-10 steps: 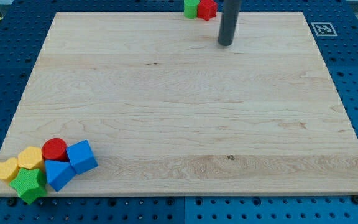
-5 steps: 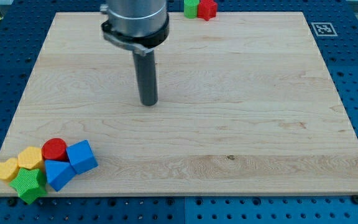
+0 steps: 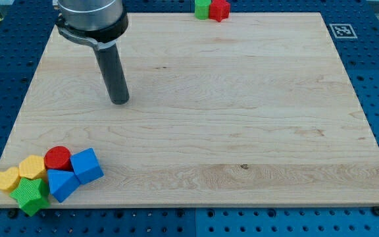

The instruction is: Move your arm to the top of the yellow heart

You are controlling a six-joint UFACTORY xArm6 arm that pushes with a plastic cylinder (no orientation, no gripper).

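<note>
At the table's (image 3: 242, 131) lower left corner sits the yellow heart (image 3: 5, 179), touching a second yellow block (image 3: 31, 166), with a green star (image 3: 30, 196), red cylinder (image 3: 58, 158) and two blue blocks (image 3: 62, 184) (image 3: 86, 165) packed alongside. Our tip (image 3: 119, 101) has swept leftward across the table in the last several seconds and now stands well apart, up and right of the cluster. We carry no gripper, only a rod. We judge more leftward, downward travel remains. Green (image 3: 202, 8) and red (image 3: 219, 9) blocks sit at the top edge.
</note>
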